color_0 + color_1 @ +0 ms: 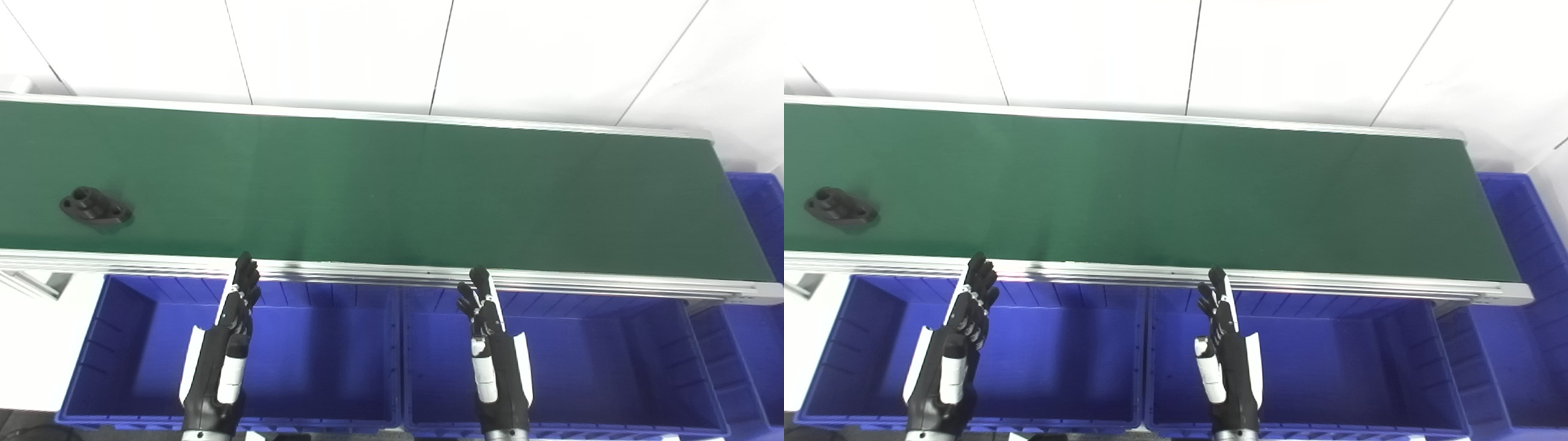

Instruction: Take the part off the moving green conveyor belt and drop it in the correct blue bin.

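Our left hand [240, 300] hangs over the left blue bin [122, 343], fingers straight and apart, holding nothing, its tips at the near rail of the conveyor belt [392, 190]. Our right hand [481, 303] waits likewise over the middle blue bin [582, 361], fingers spread and empty. From the left hand, the part [95, 206] lies up and well off to the left, on the green surface near the picture's left edge. The left hand is clearly the nearer; the right is well apart from it. The part is a dark, flat, elongated bracket with raised holes, its long axis running roughly along the belt, slightly tilted. A third blue bin [756, 202] sits at the belt's right end.
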